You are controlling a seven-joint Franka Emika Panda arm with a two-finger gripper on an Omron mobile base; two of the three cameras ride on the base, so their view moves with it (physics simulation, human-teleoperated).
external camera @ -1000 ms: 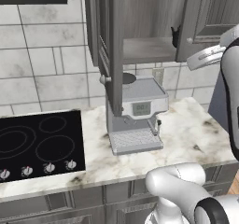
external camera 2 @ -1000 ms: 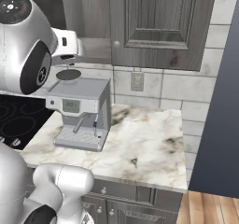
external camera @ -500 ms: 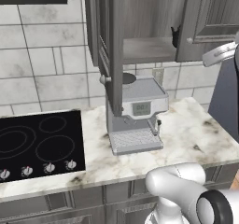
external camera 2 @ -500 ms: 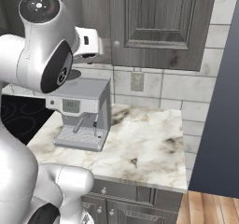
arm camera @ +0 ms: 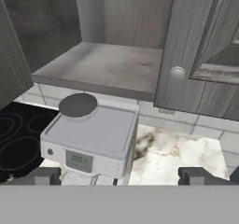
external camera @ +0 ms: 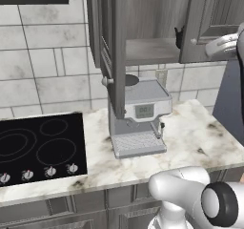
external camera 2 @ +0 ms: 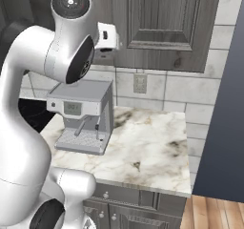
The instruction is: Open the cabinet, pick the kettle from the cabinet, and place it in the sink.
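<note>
The dark grey cabinet has its left door swung open and seen edge-on, baring the inner shelf. Its right door, with a round knob, covers the right part. A small black shape, the kettle, peeks past that door's edge on the shelf; the rest of it is hidden. My gripper is open and holds nothing, in front of the cabinet at shelf height, facing the right door. The white hand is beside the right door. The sink is out of view.
A boxy silver coffee machine stands on the marble counter right under the cabinet. A black cooktop lies to its left. A dark panel bounds the counter on the right. Grey base cabinets are below.
The arm has swung to the right along the cabinet front and risen slightly, carrying the hand toward the right door. The jaws have stayed open.
</note>
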